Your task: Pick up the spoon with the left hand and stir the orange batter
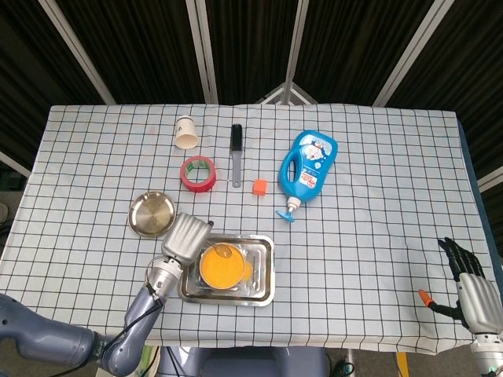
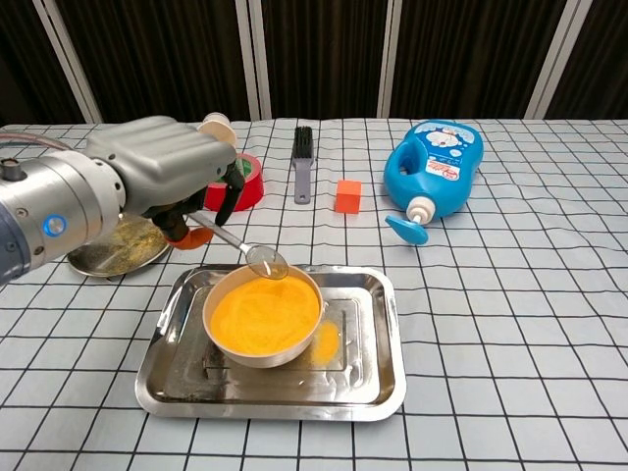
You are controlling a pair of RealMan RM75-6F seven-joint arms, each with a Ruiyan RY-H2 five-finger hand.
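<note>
Spoon (image 2: 245, 249) of bright metal with a round bowl is what we see first: in the chest view it slants down from left of centre, its bowl held just above the far rim of the white bowl of orange batter (image 2: 263, 314). Our left hand (image 2: 162, 175), grey-shelled, grasps its handle between dark fingers (image 2: 233, 188) and an orange-tipped thumb, in the left middle of that frame. From the head camera we see the same hand (image 1: 186, 236) at lower left of centre, over the left end of the rectangular steel tray (image 1: 263, 271) in which the bowl stands. An orange smear lies on the tray floor right of the bowl.

Left of the tray in the chest view sits a round steel dish (image 2: 106, 255). Across the upper part of that frame we see a white paper cup (image 2: 215, 126) on its side, a red roll of tape (image 2: 246, 183), a black brush (image 2: 303, 160), a small orange cube (image 2: 347, 195) and a blue detergent bottle (image 2: 437, 165) lying down.

Our right hand (image 1: 471, 294), black-fingered, shows at the lower right corner of the head view, fingers spread and grasping nothing.
</note>
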